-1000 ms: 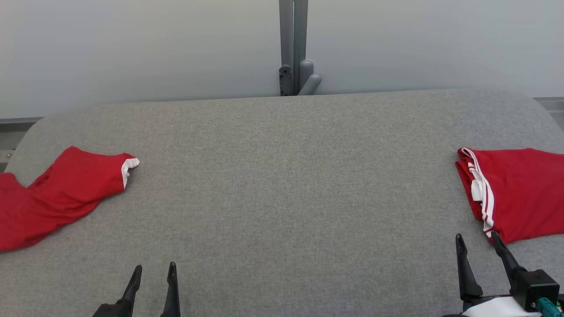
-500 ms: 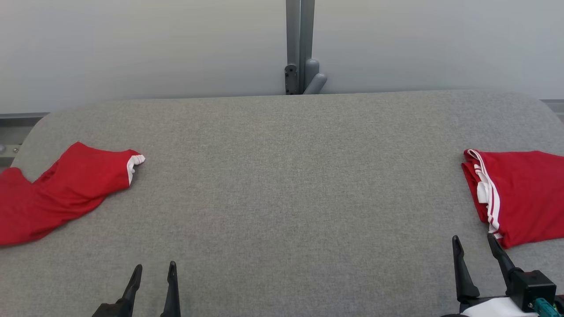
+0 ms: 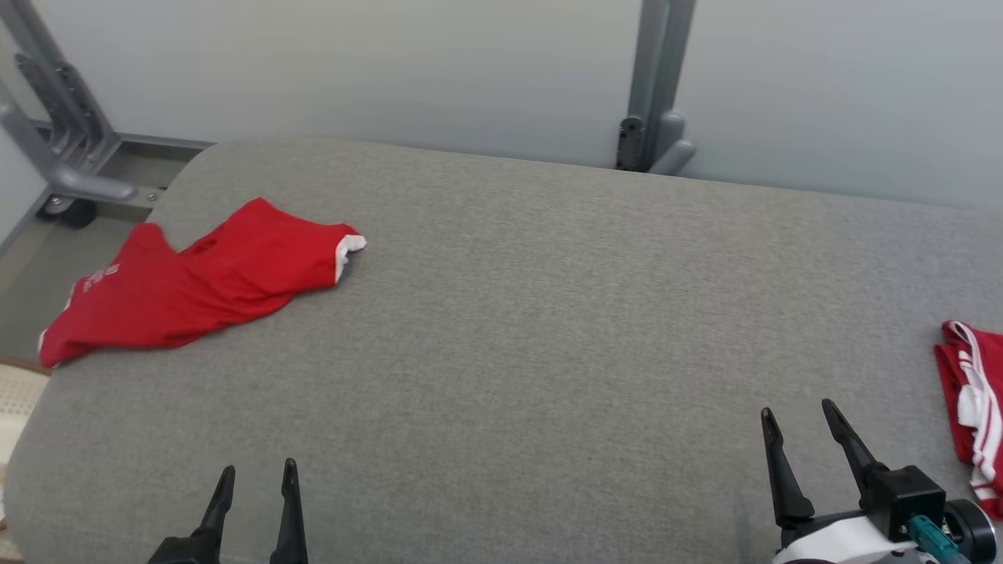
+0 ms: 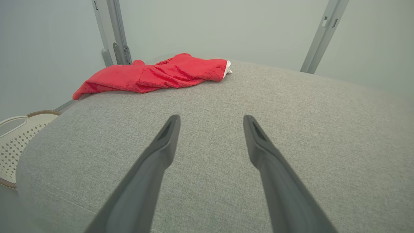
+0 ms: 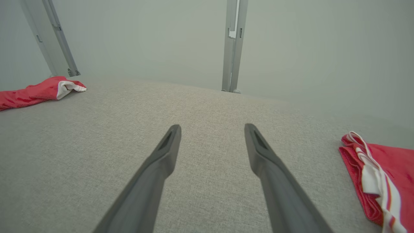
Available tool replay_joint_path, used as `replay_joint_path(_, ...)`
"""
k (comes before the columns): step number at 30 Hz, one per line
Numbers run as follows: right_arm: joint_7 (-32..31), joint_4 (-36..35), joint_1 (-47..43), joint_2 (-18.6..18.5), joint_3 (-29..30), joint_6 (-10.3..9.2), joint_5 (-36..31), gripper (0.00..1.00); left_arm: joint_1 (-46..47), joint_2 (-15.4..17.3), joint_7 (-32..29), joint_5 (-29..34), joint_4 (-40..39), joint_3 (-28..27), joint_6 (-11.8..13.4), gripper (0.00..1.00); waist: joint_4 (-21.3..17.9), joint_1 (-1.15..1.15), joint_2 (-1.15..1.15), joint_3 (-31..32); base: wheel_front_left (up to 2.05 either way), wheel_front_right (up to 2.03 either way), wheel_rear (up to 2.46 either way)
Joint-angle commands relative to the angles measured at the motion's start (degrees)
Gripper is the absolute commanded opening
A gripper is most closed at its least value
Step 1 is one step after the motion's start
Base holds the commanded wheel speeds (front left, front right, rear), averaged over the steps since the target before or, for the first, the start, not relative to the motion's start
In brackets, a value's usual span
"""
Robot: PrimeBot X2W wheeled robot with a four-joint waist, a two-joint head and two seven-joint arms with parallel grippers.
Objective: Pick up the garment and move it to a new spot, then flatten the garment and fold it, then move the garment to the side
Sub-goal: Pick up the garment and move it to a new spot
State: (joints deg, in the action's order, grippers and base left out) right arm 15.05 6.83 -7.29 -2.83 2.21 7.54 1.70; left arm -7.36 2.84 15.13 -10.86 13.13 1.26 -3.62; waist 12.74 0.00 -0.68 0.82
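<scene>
A crumpled red garment [image 3: 188, 286] with a white cuff lies at the far left of the grey padded table [image 3: 548, 313]; the left wrist view has this garment [image 4: 155, 76] ahead and to the left, and the right wrist view has its cuffed end [image 5: 42, 90] at the far left. A second, folded red garment [image 3: 972, 399] with white stripes rests at the right edge, also the red folded piece [image 5: 381, 181]. My left gripper [image 3: 256, 474] hovers open near the front edge, nothing between its fingers. My right gripper [image 3: 795, 413] is open too, just left of the folded garment.
A grey metal post [image 3: 654, 94] with a bracket stands behind the table, and a grey frame [image 3: 55, 141] at the back left. A pale perforated basket [image 4: 16, 136] sits below the table's left end.
The head camera has turned to the left, so the whole picture has shifted right; more of the crumpled garment and the table's left end show. Both grippers stay open and low.
</scene>
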Motion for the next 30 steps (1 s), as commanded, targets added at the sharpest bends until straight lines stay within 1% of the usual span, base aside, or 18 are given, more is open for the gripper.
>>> replay_joint_path(1,0.17,0.17,1.01,-0.13,-0.67,-0.09,-0.38,1.00,0.58,0.11,0.00,0.40,-0.08,-0.60,-0.44,1.00,9.38,0.00,0.68,0.60,0.00,0.00,0.00)
replay_joint_path(3,0.17,0.55,1.48,-0.12,-1.52,-0.09,-0.17,1.00,0.65,0.10,-0.01,0.68,-0.33,-0.83,-0.57,1.00,11.77,0.00,0.68,0.81,0.00,0.00,0.00)
replay_joint_path(6,0.17,1.07,2.05,-0.13,-3.32,-0.09,0.14,1.00,0.32,0.10,-0.01,0.83,-0.89,-1.73,-0.78,1.00,13.63,0.00,0.68,1.05,0.00,0.00,0.00)
replay_joint_path(9,0.17,1.36,2.54,-0.16,-4.78,-0.10,0.59,1.00,0.04,0.10,-0.01,0.67,-1.23,-2.42,-0.97,1.00,13.99,0.00,0.68,0.84,0.00,0.00,0.00)
replay_joint_path(10,0.17,1.52,2.54,-0.17,-4.97,-0.10,1.68,1.00,0.21,0.09,0.00,0.43,-1.25,-2.55,-1.04,1.00,13.88,0.00,0.68,0.64,0.00,0.00,0.00)
replay_joint_path(11,0.17,1.62,2.52,-0.22,-4.60,-0.10,3.17,1.00,0.58,0.09,-0.01,0.09,-0.78,-2.49,-1.30,1.00,13.74,0.00,0.68,0.36,0.00,0.00,0.00)
replay_joint_path(12,0.17,1.69,2.48,-0.17,-5.13,-0.09,2.92,1.00,1.42,0.10,0.00,0.25,-0.25,-2.35,-1.71,1.00,13.57,0.00,0.68,-0.19,0.00,0.00,0.00)
replay_joint_path(14,0.17,1.66,3.02,-0.79,-6.10,-0.08,1.94,1.00,4.47,0.87,0.00,0.27,0.99,-2.21,-2.51,1.00,12.88,0.00,0.68,-2.39,0.00,0.00,0.00)
replay_joint_path(16,0.17,1.28,4.52,-2.75,-6.24,-0.10,1.21,1.00,8.30,1.77,-0.01,-0.74,3.48,-2.25,-3.06,1.00,12.01,0.00,0.68,-5.54,0.00,0.00,0.00)
replay_joint_path(19,0.17,0.34,7.42,-5.09,-6.89,-0.09,0.12,1.00,16.57,2.97,-0.01,-2.88,7.46,-2.57,-3.57,1.00,10.18,0.00,0.68,-11.69,0.00,0.00,0.00)
replay_joint_path(21,0.17,-0.14,9.62,-6.92,-7.45,-0.09,-0.30,1.00,22.20,3.15,-0.02,-5.80,11.54,-2.52,-3.84,1.00,8.71,0.00,0.68,-15.59,0.00,0.00,0.00)
replay_joint_path(22,0.17,-0.50,10.90,-7.70,-7.57,-0.10,-0.54,1.00,25.34,4.09,-0.02,-6.22,13.50,-1.53,-3.84,1.00,7.95,0.00,0.68,-17.59,0.00,0.00,0.00)
replay_joint_path(24,0.17,-1.22,13.38,-8.79,-8.07,-0.09,-0.63,1.00,31.29,5.29,-0.01,-10.13,17.05,2.19,-3.90,1.00,6.33,0.00,0.68,-21.45,0.00,0.00,0.00)
replay_joint_path(27,0.18,-2.71,16.50,-10.25,-9.32,-0.09,-1.05,1.00,38.66,10.12,-0.09,-15.14,22.07,7.47,-3.80,1.00,3.69,0.00,0.68,-26.61,0.00,0.00,0.00)
replay_joint_path(28,0.18,-2.71,16.50,-10.25,-9.32,-0.09,-1.05,1.00,38.66,10.12,-0.09,-15.14,22.07,7.47,-3.80,1.00,3.69,0.00,0.68,-26.61,0.00,0.00,0.00)
replay_joint_path(30,0.18,-3.79,18.10,-10.59,-9.87,-0.09,-1.22,1.00,43.09,11.91,-0.28,-19.52,25.08,9.95,-3.81,1.00,2.03,0.00,0.68,-29.06,0.00,0.00,0.00)
